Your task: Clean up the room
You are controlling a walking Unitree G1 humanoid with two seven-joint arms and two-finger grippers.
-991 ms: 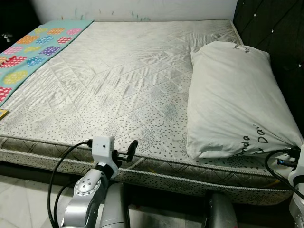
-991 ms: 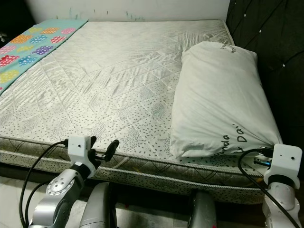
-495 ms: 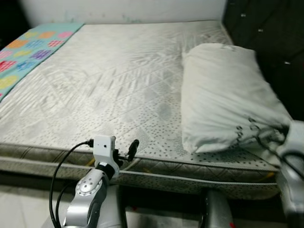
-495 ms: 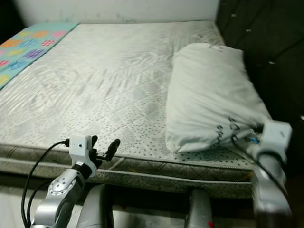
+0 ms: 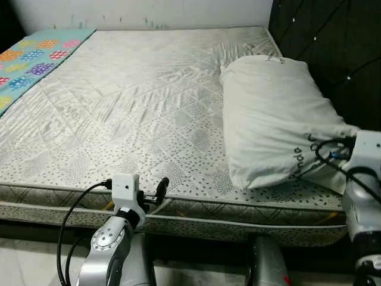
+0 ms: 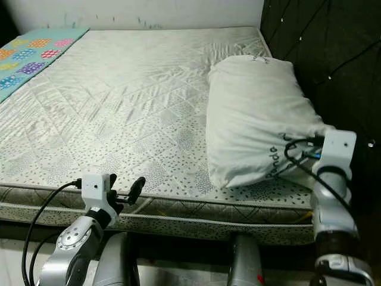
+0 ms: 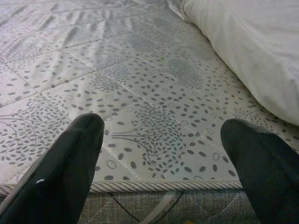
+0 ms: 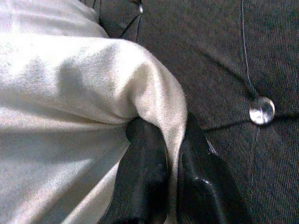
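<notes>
Lifted, pillow point(image 6: 253, 113) corner sits pinched in right gripper point(image 8: 170, 154).

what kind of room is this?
Most likely a bedroom: a bare quilted mattress, a white pillow pinched at its corner by the right gripper, and a dark tufted headboard.

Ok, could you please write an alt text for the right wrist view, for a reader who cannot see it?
The right gripper pinches a fold of the white pillow between its two black fingers. Just behind is the dark padded headboard, with one shiny round button.
</notes>
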